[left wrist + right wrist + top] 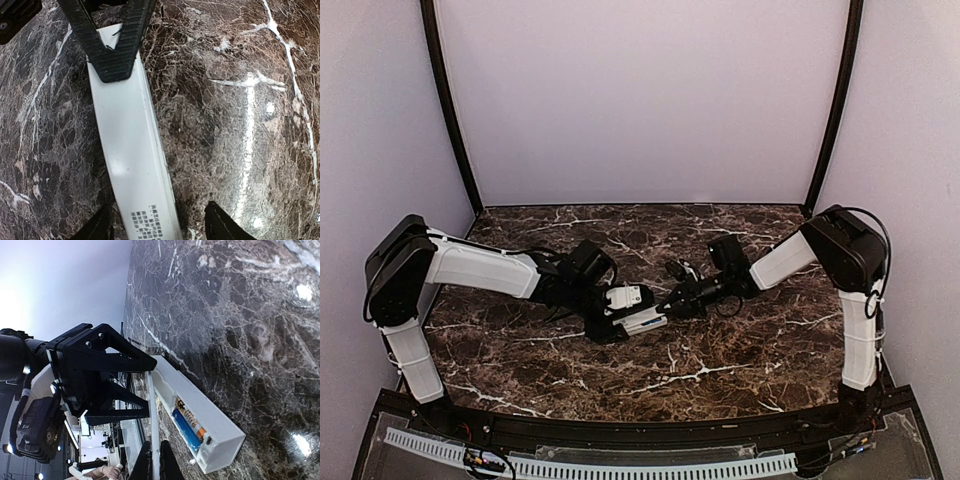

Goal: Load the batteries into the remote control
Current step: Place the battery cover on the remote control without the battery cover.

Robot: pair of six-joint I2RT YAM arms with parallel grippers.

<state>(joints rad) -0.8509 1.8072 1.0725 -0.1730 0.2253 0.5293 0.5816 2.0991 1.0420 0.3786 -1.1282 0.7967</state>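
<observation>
Marble (240, 125): remote (130, 150) seemingly inside left tool (157, 227)

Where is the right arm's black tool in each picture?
Top external: the right arm's black two-finger tool is mid-table, just right of centre.
Left wrist: the tool is a black V at the top, left of middle.
Right wrist: the tool is at the bottom edge, pinching a thin flat white strip.
Shared landmark: the slim white rectangular remote control.

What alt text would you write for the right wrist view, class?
A white remote control lies on a dark marble table, its open slot holding two batteries, one blue, one orange. The black left end effector straddles its far end; the right end effector pinches a thin white strip.
</observation>
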